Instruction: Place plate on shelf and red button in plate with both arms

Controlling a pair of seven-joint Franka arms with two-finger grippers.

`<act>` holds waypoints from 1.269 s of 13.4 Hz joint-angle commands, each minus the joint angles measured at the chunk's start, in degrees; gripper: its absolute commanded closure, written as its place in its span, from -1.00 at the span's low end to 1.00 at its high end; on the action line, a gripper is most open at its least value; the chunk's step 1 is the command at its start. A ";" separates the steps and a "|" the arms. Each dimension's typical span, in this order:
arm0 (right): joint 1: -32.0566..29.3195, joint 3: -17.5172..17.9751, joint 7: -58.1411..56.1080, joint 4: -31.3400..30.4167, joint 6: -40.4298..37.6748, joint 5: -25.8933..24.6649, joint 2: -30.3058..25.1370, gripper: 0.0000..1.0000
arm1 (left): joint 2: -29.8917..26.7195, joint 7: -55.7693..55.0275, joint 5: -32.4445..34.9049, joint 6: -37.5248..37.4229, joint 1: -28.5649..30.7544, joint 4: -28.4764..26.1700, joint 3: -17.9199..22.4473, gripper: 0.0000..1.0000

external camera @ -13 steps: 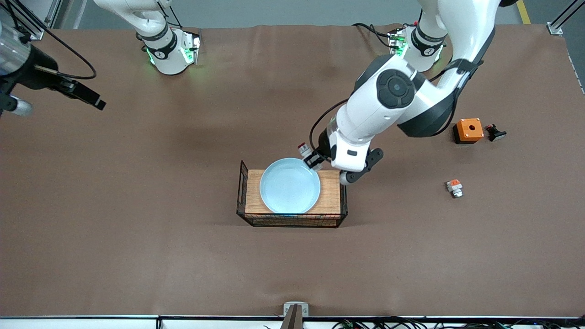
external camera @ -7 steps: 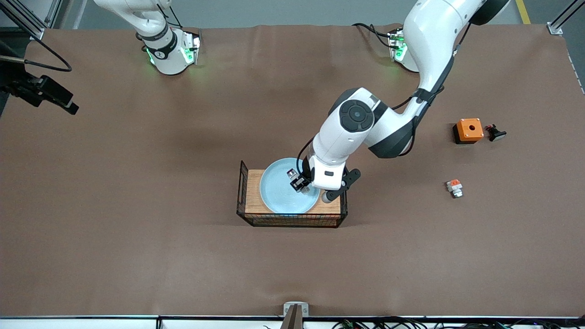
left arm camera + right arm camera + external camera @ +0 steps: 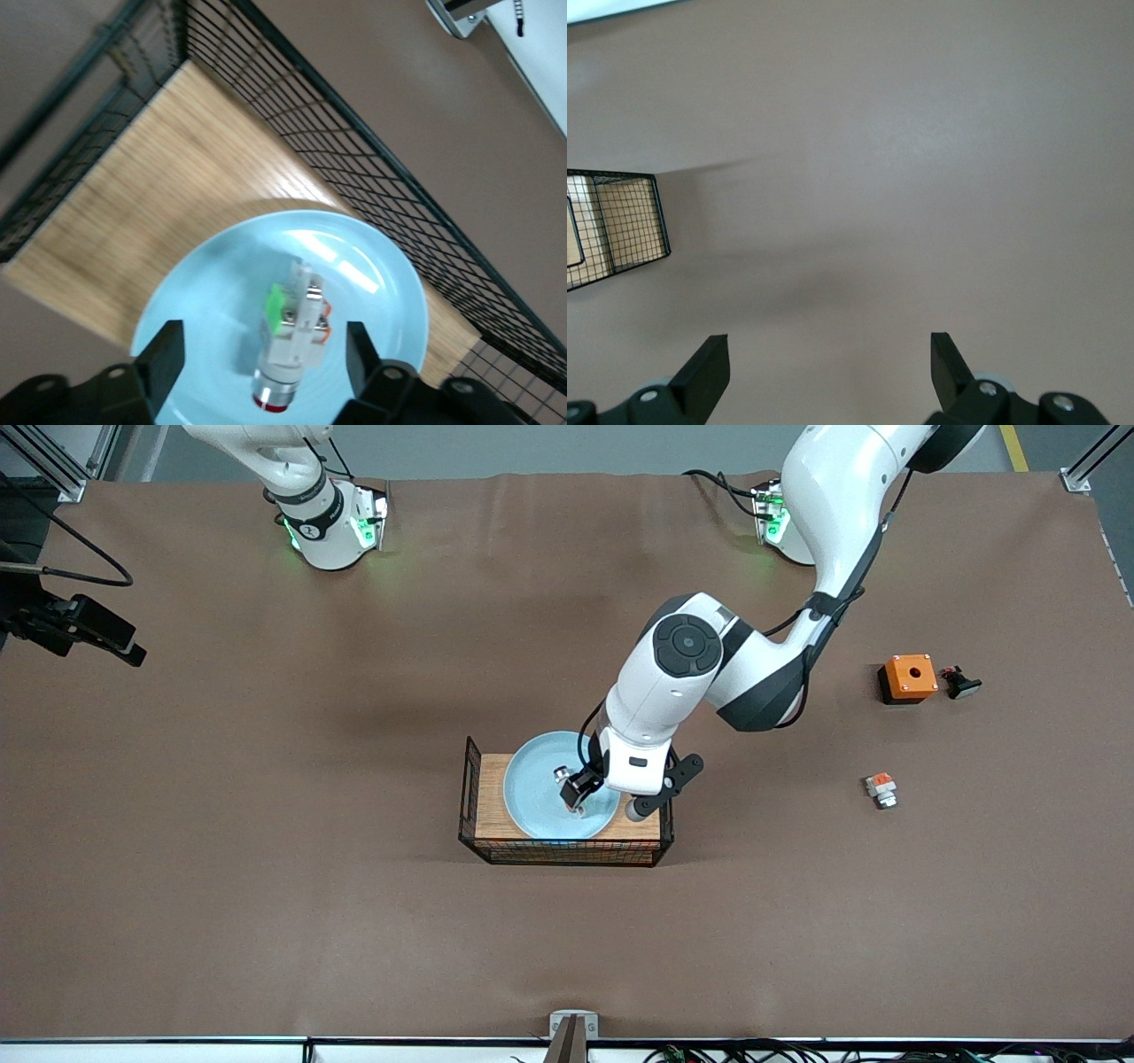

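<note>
Front view: red button (image 3: 567, 786) half hidden.

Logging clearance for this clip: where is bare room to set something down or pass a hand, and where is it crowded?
Bare tabletop runs from the wire basket toward the right arm's end, and between the basket and the front camera. Crowded: the plate fills the basket, holding the red button under the open left gripper. The open right gripper waits.
</note>
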 commanded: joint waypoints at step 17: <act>-0.94 1.09 -0.94 3.29 -0.38 -2.89 2.65 -0.99 | -32.72 68.64 -0.56 -45.31 38.50 -1.64 0.56 -1.00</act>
